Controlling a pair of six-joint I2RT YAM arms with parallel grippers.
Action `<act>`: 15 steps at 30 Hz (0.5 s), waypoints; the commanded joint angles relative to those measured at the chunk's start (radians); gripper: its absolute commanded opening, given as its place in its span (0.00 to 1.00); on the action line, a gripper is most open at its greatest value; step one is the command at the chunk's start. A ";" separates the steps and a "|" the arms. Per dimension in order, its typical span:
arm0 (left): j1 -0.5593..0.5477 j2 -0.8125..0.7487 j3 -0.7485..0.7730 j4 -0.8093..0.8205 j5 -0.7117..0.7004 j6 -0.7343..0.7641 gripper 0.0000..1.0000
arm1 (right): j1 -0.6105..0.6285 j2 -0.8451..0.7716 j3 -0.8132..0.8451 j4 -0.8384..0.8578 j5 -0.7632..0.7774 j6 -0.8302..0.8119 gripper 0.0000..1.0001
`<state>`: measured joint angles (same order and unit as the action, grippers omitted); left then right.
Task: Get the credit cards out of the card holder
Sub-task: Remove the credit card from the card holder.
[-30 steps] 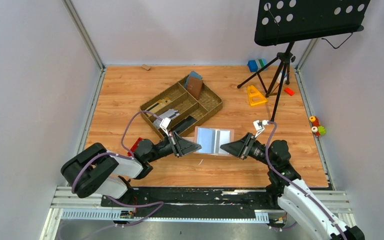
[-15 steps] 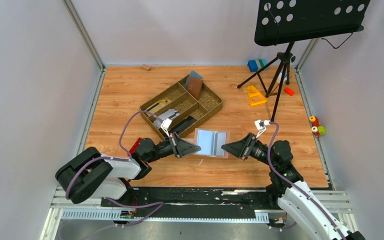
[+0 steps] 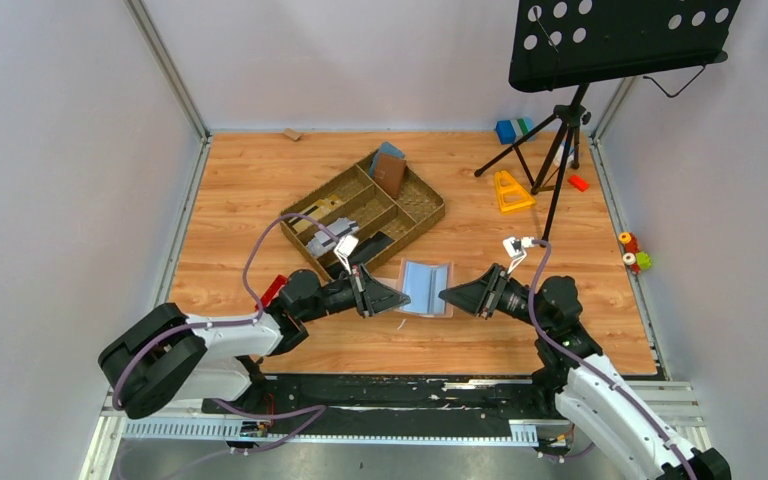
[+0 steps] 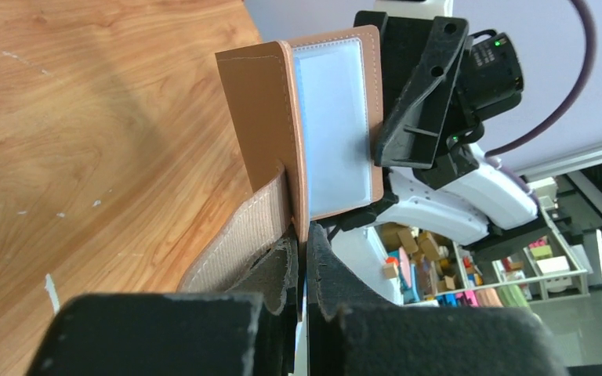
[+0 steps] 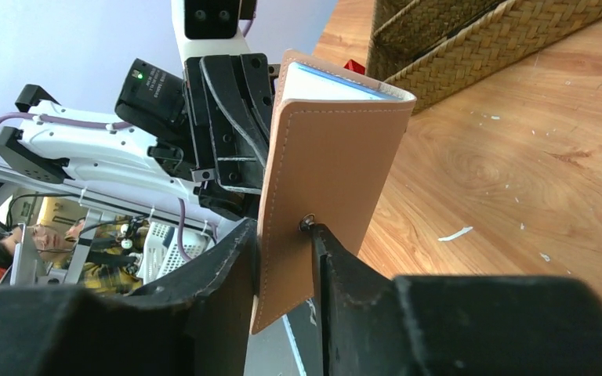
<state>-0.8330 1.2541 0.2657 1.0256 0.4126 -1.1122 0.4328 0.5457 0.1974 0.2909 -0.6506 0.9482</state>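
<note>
The card holder hangs above the table between my two grippers, half folded into a V, tan outside and blue-grey inside. My left gripper is shut on its left flap, pinching the edge beside the tan closing tab. In the left wrist view the holder shows a clear window pocket. My right gripper has its jaws apart around the right flap. One fingertip touches the snap stud, and gaps show beside the leather. No credit cards show apart from the holder's pockets.
A woven divided tray stands just behind the holder, with a reddish-brown and blue wallet leaning at its far end. A red block lies by my left arm. A music stand's tripod, a yellow piece and small toys are at the right.
The two grippers have come closer together, and the holder has folded from nearly flat to a narrow V. The right gripper's jaws have narrowed slightly around the flap.
</note>
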 commanded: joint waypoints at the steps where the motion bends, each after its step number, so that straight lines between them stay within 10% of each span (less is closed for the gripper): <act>1: -0.018 -0.059 0.049 -0.130 -0.030 0.092 0.00 | 0.003 0.020 0.040 0.055 -0.036 -0.018 0.27; 4: -0.025 -0.085 0.061 -0.192 -0.045 0.121 0.00 | 0.003 0.021 0.032 0.036 -0.023 -0.016 0.00; 15: -0.074 -0.024 0.121 -0.232 -0.051 0.162 0.00 | 0.006 0.058 0.012 0.088 -0.050 -0.008 0.02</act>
<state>-0.8841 1.1988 0.3374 0.7879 0.3607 -0.9955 0.4324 0.5880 0.1970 0.3050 -0.6674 0.9401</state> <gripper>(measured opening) 0.017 0.062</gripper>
